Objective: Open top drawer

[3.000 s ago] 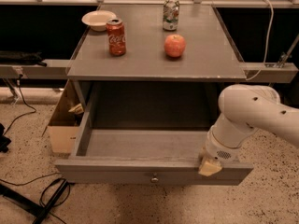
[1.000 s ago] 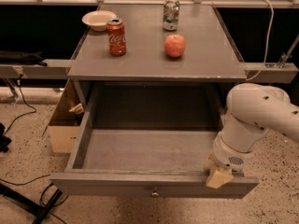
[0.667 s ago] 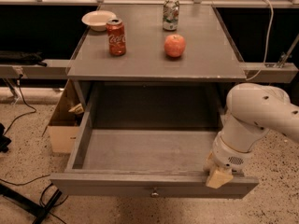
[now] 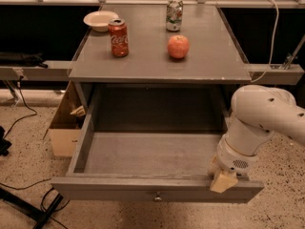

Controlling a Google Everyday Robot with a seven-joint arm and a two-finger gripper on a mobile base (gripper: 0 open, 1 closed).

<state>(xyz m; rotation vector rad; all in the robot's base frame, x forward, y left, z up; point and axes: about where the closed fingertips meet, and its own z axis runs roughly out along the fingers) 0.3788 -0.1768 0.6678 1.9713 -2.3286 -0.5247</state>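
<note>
The top drawer (image 4: 143, 187) is a wide grey wooden drawer pulled far out from under the grey table top; its deep box is empty. A small round metal knob (image 4: 157, 196) sits at the middle of its flat front. My gripper (image 4: 222, 179) hangs from the white arm (image 4: 259, 123) and rests on the top edge of the drawer front near its right end, with a tan fingertip over the rim. No other drawers show.
On the grey table top (image 4: 157, 61) stand a red cola can (image 4: 118, 37), a red apple (image 4: 178, 46), a green-and-white can (image 4: 174, 14) and a white bowl (image 4: 100, 20). A cardboard box (image 4: 64, 128) sits left of the drawer. Black cables (image 4: 28, 204) lie on the speckled floor.
Since three seconds ago the drawer has slid further out toward the camera, with the gripper moving along on its front edge. Over the last second nothing has visibly moved.
</note>
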